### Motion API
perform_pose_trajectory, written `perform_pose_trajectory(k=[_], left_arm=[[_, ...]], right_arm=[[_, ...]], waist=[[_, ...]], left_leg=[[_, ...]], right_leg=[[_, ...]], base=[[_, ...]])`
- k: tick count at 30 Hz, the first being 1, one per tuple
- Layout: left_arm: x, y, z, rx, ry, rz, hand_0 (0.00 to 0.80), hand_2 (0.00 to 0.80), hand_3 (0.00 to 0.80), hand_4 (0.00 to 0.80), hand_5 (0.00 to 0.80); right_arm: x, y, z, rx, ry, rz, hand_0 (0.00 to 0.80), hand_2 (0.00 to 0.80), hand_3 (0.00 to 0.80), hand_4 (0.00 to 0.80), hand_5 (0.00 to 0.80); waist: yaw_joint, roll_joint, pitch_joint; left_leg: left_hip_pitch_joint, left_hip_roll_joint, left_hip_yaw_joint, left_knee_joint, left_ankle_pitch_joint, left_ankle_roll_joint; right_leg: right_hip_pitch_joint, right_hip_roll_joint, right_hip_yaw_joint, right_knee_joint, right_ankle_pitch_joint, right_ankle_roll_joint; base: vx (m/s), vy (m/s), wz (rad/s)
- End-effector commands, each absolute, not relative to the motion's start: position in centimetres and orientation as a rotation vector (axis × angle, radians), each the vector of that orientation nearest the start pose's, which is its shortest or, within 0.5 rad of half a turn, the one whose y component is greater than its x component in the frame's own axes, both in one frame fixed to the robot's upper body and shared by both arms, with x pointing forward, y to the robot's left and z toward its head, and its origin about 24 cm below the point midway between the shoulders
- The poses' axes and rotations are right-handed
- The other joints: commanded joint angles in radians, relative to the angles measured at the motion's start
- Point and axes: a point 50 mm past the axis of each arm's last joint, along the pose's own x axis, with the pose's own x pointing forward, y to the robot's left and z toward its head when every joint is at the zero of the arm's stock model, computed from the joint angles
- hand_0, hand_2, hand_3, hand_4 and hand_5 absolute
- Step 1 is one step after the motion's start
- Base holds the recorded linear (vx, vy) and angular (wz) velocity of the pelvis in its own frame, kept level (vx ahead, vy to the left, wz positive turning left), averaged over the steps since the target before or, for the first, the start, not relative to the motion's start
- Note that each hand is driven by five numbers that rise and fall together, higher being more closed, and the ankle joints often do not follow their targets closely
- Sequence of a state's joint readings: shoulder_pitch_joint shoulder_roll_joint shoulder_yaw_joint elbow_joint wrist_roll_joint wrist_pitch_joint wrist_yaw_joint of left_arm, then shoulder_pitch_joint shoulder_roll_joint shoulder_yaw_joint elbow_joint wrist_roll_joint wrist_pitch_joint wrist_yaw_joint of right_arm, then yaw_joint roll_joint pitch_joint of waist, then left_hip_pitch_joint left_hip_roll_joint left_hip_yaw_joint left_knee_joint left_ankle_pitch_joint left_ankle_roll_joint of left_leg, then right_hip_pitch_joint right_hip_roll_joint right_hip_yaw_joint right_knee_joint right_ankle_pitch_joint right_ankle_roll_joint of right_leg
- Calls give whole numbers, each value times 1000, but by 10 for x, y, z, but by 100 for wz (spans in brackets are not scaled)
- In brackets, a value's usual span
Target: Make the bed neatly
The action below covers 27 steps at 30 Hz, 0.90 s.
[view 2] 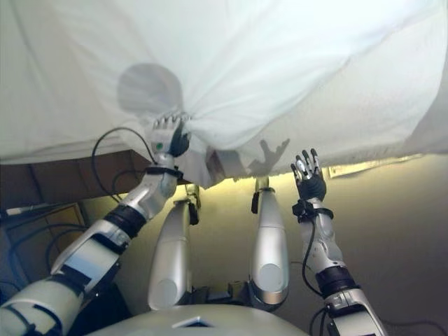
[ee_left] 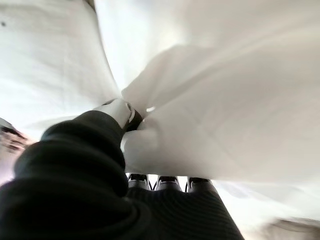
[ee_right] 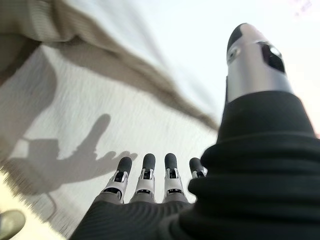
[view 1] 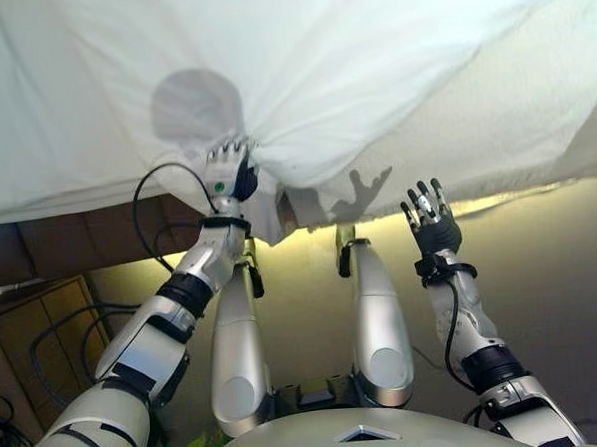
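Note:
A white sheet [view 1: 351, 71] covers the bed across the upper part of both eye views, with folds running to one gathered bunch at its near edge. My left hand [view 1: 230, 174] is shut on that bunch of sheet [ee_left: 165, 130], thumb and fingers curled round the cloth. My right hand [view 1: 434, 226] is held up to the right, fingers straight and spread, just short of the bed's textured side [ee_right: 100, 130]. It holds nothing.
The mattress side [view 1: 515, 142] hangs down at the right with a lit strip of floor [view 1: 542, 291] below it. A brown wooden unit [view 1: 42, 297] stands at the left beside the bed.

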<state>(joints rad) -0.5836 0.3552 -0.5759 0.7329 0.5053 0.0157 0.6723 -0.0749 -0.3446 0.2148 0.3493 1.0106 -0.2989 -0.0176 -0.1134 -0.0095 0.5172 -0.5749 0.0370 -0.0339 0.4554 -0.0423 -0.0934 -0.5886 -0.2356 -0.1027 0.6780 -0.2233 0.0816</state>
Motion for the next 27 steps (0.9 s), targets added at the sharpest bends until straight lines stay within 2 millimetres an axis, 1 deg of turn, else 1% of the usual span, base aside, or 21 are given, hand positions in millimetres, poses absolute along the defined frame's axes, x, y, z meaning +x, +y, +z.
perform_pose_trajectory(k=[1,4,6,7,10,11,12,15,17,18,19,20,23,27], left_arm=[[334,207,54,1041,-178,372,800,800,800,800,800],[316,233,33,974,-55,423,800,800,800,800,800],[300,251,16,932,48,467,800,800,800,800,800],[288,264,4,912,123,501,800,800,800,800,800],[260,293,-18,926,265,554,800,800,800,800,800],[255,299,-20,934,284,557,800,800,800,800,800],[246,307,-25,947,325,564,800,800,800,800,800],[230,316,-35,966,397,562,800,800,800,800,800],[223,317,-40,959,430,564,800,800,800,800,800],[220,317,-43,956,439,560,781,781,781,781,781],[218,315,-45,959,439,553,427,427,427,427,427],[217,313,-47,963,441,548,0,0,0,0,0],[221,308,-47,963,418,500,0,0,0,0,0],[237,292,-39,937,322,414,0,0,0,0,0]], right_arm=[[241,-222,1,586,25,-159,0,0,0,0,0],[233,-226,-7,585,51,-190,0,0,0,0,0],[227,-228,-12,582,67,-209,0,0,0,0,0],[224,-229,-15,580,78,-218,0,0,0,0,0],[217,-231,-22,569,111,-225,0,0,0,0,0],[215,-232,-23,566,119,-226,0,0,0,0,0],[211,-233,-26,559,135,-228,0,0,0,0,0],[203,-238,-31,551,163,-241,0,0,0,0,0],[201,-241,-32,556,168,-244,0,0,0,0,0],[200,-242,-33,556,171,-246,0,0,0,0,0],[199,-242,-34,557,174,-247,0,0,0,0,0],[199,-243,-34,558,176,-248,0,0,0,0,0],[199,-241,-34,560,178,-243,0,0,0,0,0],[201,-240,-32,569,165,-239,0,0,0,0,0]], waist=[[36,14,-61],[62,19,-113],[73,23,-140],[79,25,-158],[84,24,-198],[85,24,-210],[89,22,-222],[96,23,-251],[100,23,-257],[101,23,-259],[102,21,-260],[102,21,-260],[103,17,-254],[100,11,-234]], left_leg=[[89,14,29,-104,49,67],[161,15,22,-183,64,62],[200,19,19,-220,71,58],[224,22,17,-240,74,54],[275,31,22,-273,75,48],[280,33,21,-280,78,47],[301,36,23,-286,73,44],[329,39,21,-305,73,40],[338,40,18,-308,71,39],[341,39,17,-307,69,39],[342,39,17,-304,67,39],[343,40,16,-302,66,39],[336,41,17,-290,59,39],[320,42,19,-279,55,40]], right_leg=[[77,-27,25,-187,181,49],[156,-32,0,-261,194,56],[203,-31,-13,-305,202,57],[233,-29,-22,-333,205,57],[291,-22,-37,-382,208,57],[299,-20,-41,-393,212,57],[321,-17,-44,-405,206,58],[363,-12,-55,-440,208,60],[377,-11,-61,-449,206,61],[381,-11,-62,-451,206,62],[385,-11,-63,-453,205,62],[386,-11,-64,-452,204,63],[381,-14,-60,-450,205,67],[371,-10,-54,-453,210,71]], base=[[178,41,31],[183,57,22],[166,48,15],[172,43,5],[167,35,5],[168,26,10],[138,23,12],[147,17,17],[89,9,4],[71,1,-4],[69,-3,-4],[57,-9,-5],[20,-11,-2],[-25,-40,-1]])
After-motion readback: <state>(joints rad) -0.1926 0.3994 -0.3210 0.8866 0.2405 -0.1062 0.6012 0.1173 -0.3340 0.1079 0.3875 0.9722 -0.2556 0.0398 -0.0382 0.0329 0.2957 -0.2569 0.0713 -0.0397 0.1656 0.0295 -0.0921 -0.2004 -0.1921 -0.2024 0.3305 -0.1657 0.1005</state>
